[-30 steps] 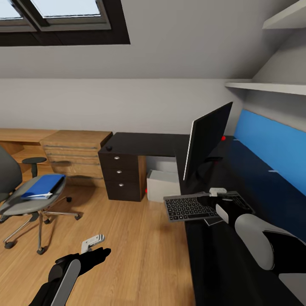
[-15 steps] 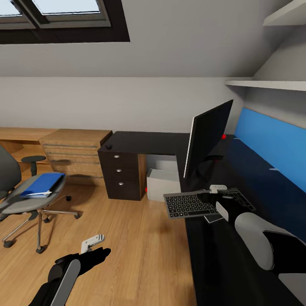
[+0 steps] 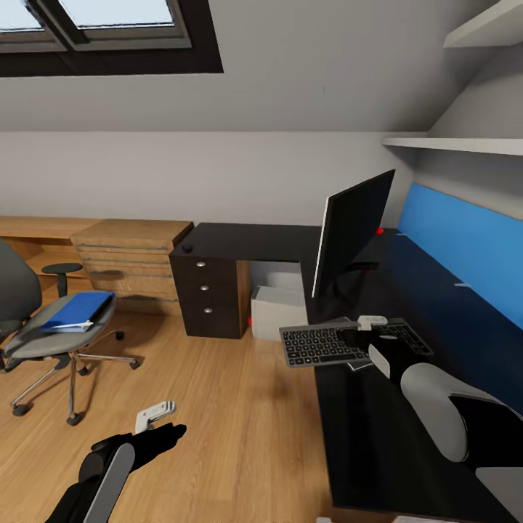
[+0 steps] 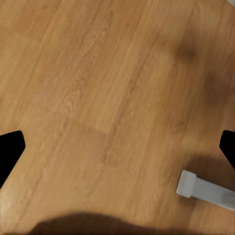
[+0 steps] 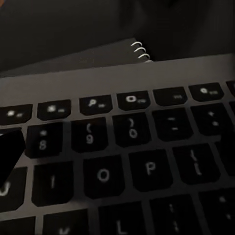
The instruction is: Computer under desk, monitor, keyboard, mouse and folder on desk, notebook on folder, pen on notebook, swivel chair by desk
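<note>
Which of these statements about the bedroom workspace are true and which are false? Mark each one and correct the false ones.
1. The blue folder lies on the swivel chair. True.
2. The keyboard sits wholly on the desk. False: its left end juts out past the desk edge, over the floor.
3. The right gripper is at the keyboard. True.
4. The computer stands on top of the desk. False: it stands on the floor under it.
5. The left gripper holds the mouse. False: it hangs over bare floor; the mouse is on the desk's far end.
</note>
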